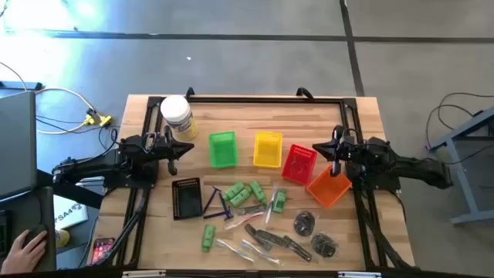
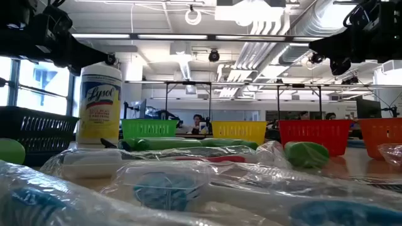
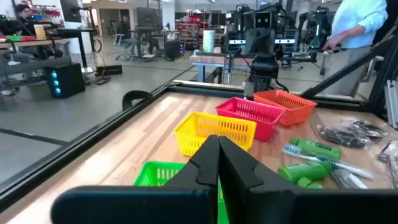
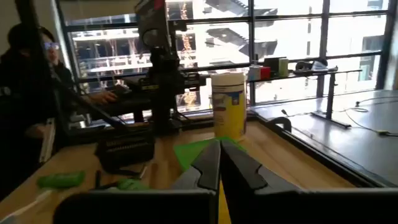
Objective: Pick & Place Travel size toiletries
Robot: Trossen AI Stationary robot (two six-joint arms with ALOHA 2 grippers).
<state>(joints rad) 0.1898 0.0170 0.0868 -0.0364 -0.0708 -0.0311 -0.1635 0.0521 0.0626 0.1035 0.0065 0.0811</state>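
While both arms rest at the far half of the tabletop [image 1: 309, 108], we see the left claw [image 1: 171, 149] beside the white jar [image 1: 177, 116] and pointed toward the green basket [image 1: 222, 148]; its fingers [image 3: 211, 163] are pressed together and hold nothing. The right claw [image 1: 336, 152] hovers between the red basket [image 1: 299, 164] and the orange basket [image 1: 329, 188], its fingers [image 4: 217, 163] likewise closed on nothing.

We see no item in the green, yellow [image 1: 268, 148], red or orange baskets, which stand in a row. A black basket [image 1: 187, 198] sits nearer the front left; we cannot tell its contents.

The travel size toiletries [image 1: 262, 220] lie loose on the front half of the tabletop: green tubes [image 1: 239, 192], blue razors [image 1: 218, 205], clear packets [image 1: 239, 249], dark grey pieces [image 1: 287, 243] and round dark pouches [image 1: 304, 224].
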